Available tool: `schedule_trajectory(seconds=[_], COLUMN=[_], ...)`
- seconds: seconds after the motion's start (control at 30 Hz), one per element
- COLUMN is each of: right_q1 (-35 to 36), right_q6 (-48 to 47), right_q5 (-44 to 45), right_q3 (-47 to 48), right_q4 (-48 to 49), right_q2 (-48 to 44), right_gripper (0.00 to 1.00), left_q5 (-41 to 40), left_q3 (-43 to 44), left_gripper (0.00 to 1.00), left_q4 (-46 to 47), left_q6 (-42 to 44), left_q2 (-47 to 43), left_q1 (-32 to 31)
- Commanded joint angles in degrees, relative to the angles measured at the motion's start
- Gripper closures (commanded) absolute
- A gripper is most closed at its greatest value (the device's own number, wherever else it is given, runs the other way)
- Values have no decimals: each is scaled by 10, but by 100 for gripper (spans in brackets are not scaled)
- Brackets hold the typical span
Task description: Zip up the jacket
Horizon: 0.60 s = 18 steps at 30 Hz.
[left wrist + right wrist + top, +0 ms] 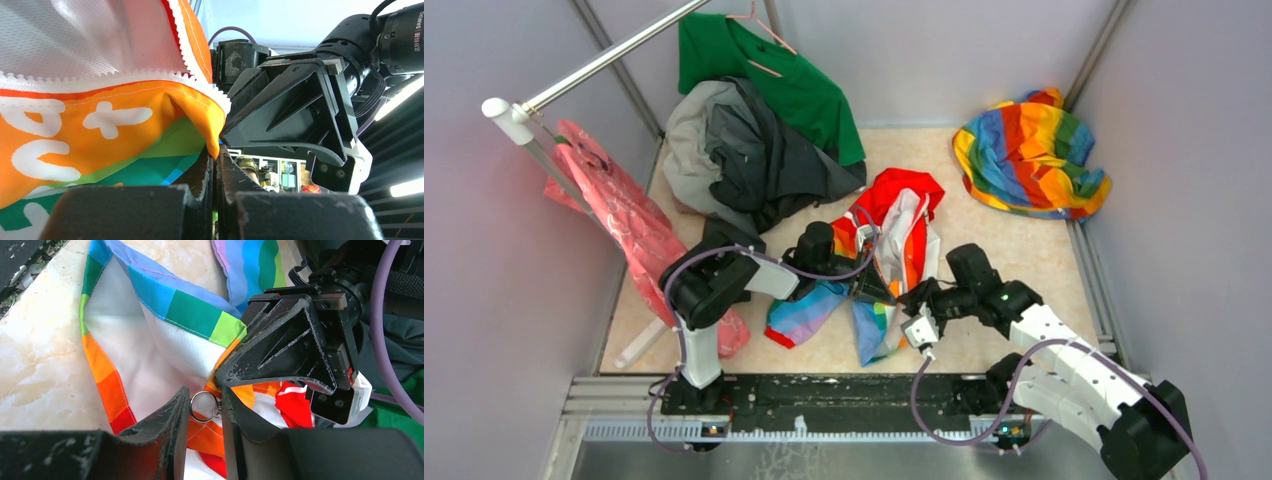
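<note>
The jacket [902, 232] lies crumpled mid-table, red hood away from the arms and front open. My left gripper [867, 284] is shut on the orange corner at the foot of the zipper strip [216, 150], white teeth running along the edge of the jacket [115, 85] above. In the right wrist view the jacket [150, 355] shows its white lining and rainbow hem. My right gripper [205, 400] has its fingertips against both sides of the metal zipper pull ring [203, 406]. The two grippers sit close together, the left gripper [287, 342] just behind the ring.
A dark grey garment [759, 160] and a green shirt [774, 75] on a hanger lie at the back left. An all-rainbow cloth [1029, 155] sits at the back right. A pink cloth [619, 215] hangs from the metal rail [604, 62] on the left.
</note>
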Motion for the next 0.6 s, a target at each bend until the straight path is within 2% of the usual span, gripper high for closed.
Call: schedule_trajectory(seconds=[0.0, 0.57], right_q1=[7, 8], right_q6=[21, 69], right_q5=[0, 14], right_q3=[23, 38], right_q4=[1, 8], right_q2=[-11, -22], right_gripper=[73, 71], left_q5=[22, 23], left_q3=[12, 12], left_gripper=[100, 100], left_q4=[27, 24], left_q6=[1, 6], left_q2=[8, 16], left_q1=[2, 3])
